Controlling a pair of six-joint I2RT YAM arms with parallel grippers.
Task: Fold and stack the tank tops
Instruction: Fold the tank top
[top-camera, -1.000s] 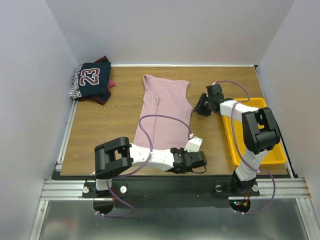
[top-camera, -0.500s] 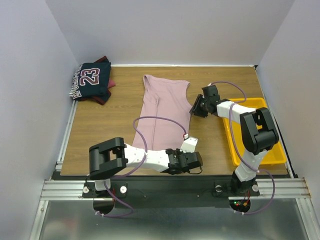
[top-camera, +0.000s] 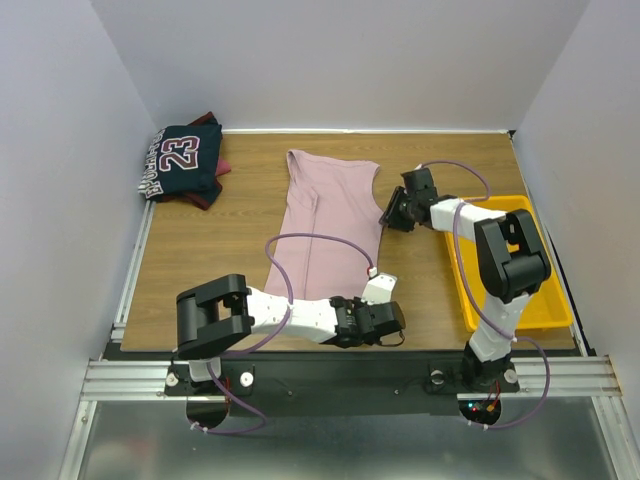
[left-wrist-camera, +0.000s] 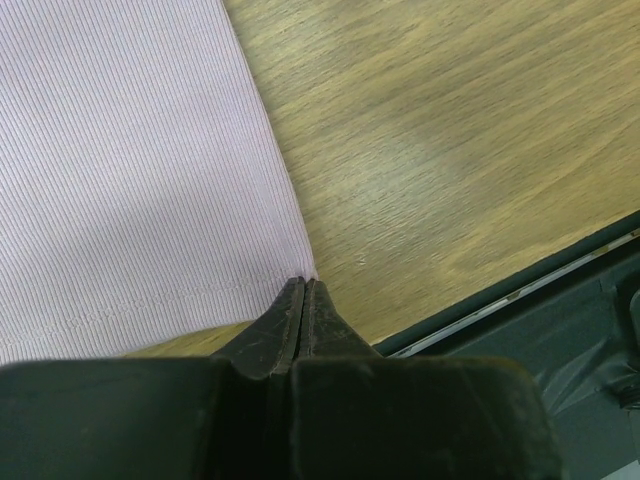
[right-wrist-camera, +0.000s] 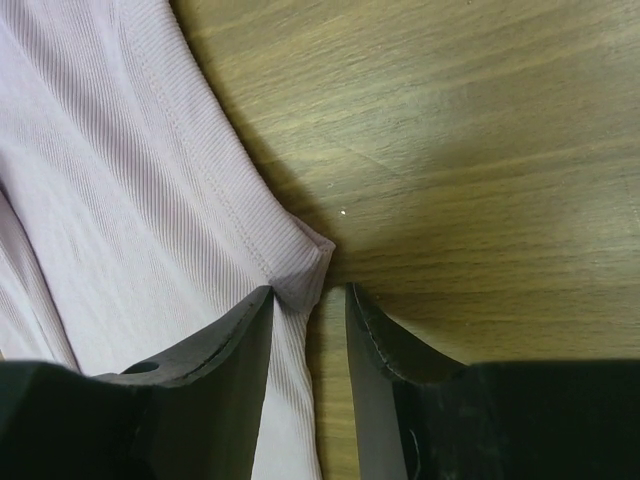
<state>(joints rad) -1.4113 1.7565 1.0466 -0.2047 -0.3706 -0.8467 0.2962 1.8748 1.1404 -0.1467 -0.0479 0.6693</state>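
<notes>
The left gripper (left-wrist-camera: 303, 290) is clamped tight at the near right hem corner of the pink tank top (top-camera: 325, 220), apparently pinching the cloth. Farther along that top's right edge, the right gripper (right-wrist-camera: 309, 292) stands half-open, its jaws astride a folded cloth corner. Beyond, to the top's far left, the navy tank top (top-camera: 185, 160) lies on the maroon tank top (top-camera: 223, 168).

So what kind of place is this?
Probably a robot lab booth: plain white walls box in a wooden table, and the left arm and right arm are bolted to a metal rail.
</notes>
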